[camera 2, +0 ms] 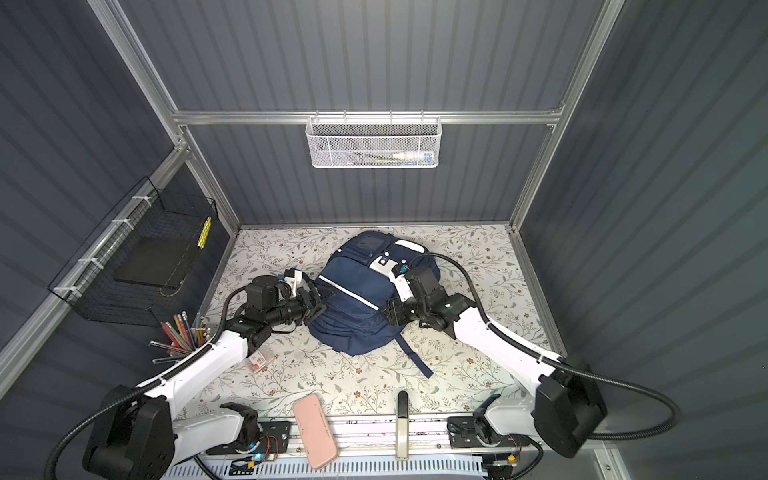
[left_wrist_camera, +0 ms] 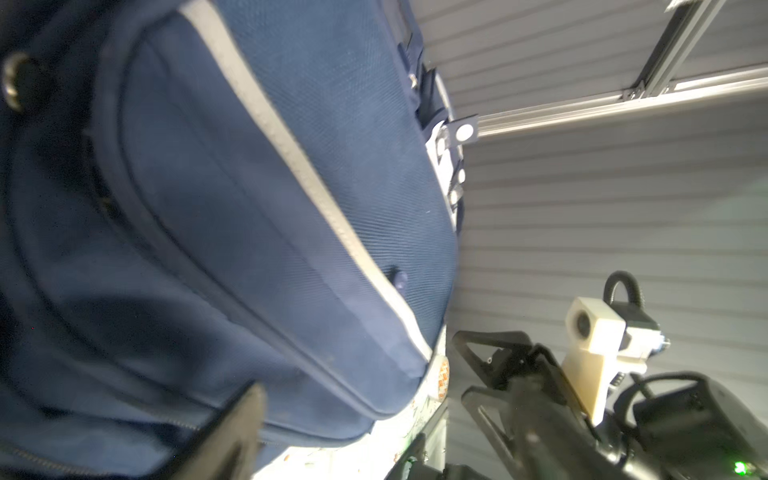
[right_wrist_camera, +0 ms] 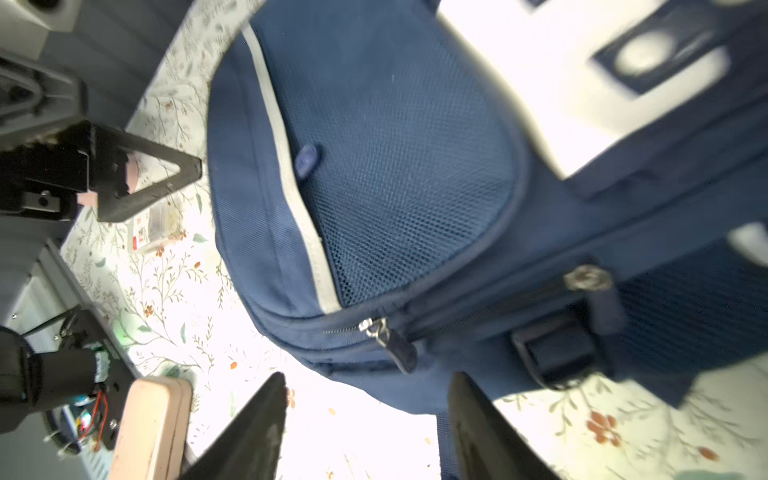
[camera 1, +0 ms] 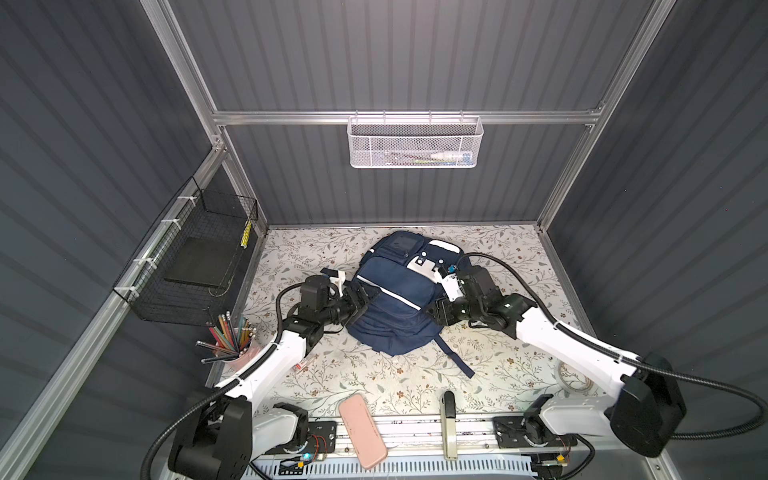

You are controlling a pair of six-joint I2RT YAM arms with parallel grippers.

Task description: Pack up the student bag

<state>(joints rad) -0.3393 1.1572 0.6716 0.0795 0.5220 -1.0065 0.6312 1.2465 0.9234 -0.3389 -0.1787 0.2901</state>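
A grey-panelled booth closes in a table (camera 1: pixel 374 386) spread with a flowered cloth. On it, a little toward twelve o'clock from the middle, the student bag (camera 1: pixel 390 307) lies front side up, its top toward twelve and a loose strap (camera 1: pixel 457 361) trailing toward five.

It looks soft and slumped, with little in it to give it shape (a guess from the folds). I would expect it to sag and drag across the cloth if lifted by loose fabric. The better holds look like the zipper pull (right_wrist_camera: pixel 386 336) for opening it, or a seam or strap for steadying it.

The left gripper (camera 1: pixel 360 299) sits at the bag's nine o'clock flank, jaws apparently spread and holding nothing. The right gripper (right_wrist_camera: pixel 365 415) waits at the bag's four o'clock side, its fingers (right_wrist_camera: pixel 257 419) clearly apart and empty, the zipper pull just beyond them.

Farther out, a small clear box (camera 1: pixel 302 365) lies at seven, a pencil cup (camera 1: pixel 232 336) at eight, a pink case (camera 1: pixel 361 432) at six and a tape roll (camera 1: pixel 575 376) at four.
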